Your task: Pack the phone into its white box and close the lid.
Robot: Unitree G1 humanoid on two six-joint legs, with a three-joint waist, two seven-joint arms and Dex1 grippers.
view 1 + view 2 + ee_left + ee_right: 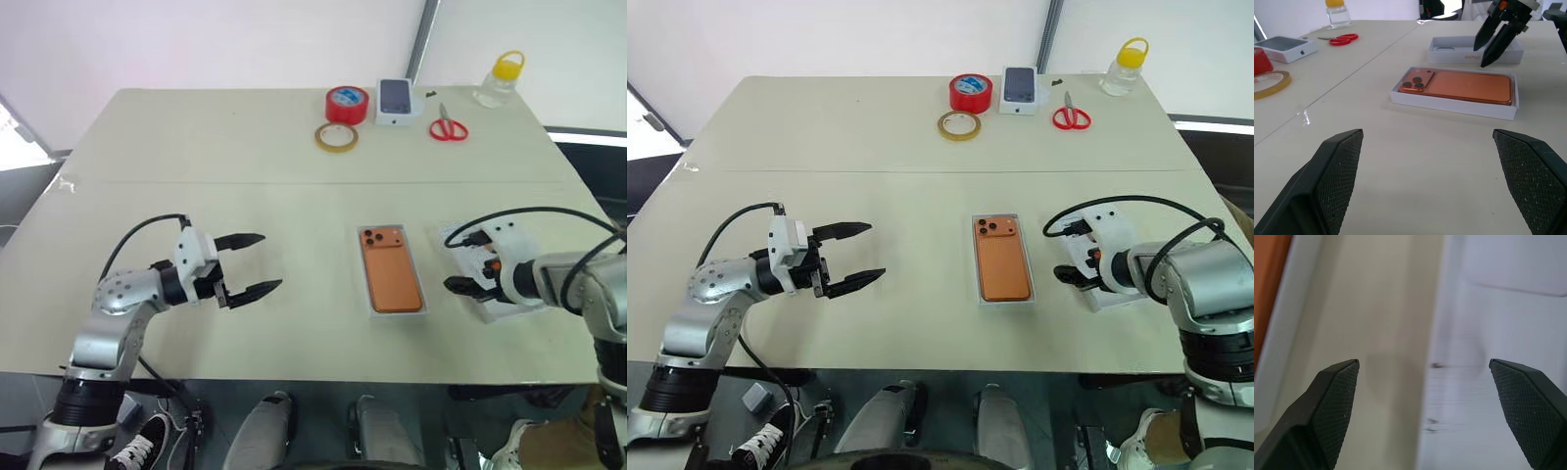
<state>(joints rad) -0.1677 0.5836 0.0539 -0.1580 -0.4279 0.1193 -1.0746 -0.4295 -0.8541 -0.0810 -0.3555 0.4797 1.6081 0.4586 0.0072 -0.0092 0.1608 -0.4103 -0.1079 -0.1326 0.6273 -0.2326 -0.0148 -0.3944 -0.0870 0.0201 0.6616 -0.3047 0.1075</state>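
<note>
Lying just right of the white box (396, 310) — where the phone (390, 270) is already seated — the lid (1475, 50) is judged light, thin-walled, slippery; its long edges should be pinched. The right gripper (468, 277), spread wide and empty, hangs over it; the left gripper (247, 264) is likewise open, empty.

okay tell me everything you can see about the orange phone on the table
The phone is a flat orange slab with rounded corners and a matte, metallic-looking back. It lies back-up, with three dark camera lenses clustered at its far corner. It sits level inside the white box, a shallow tray barely larger than it, whose thin rim frames it all round. The box rests on the table between the two arms. Nothing else touches the phone, and no lid covers it.
</note>
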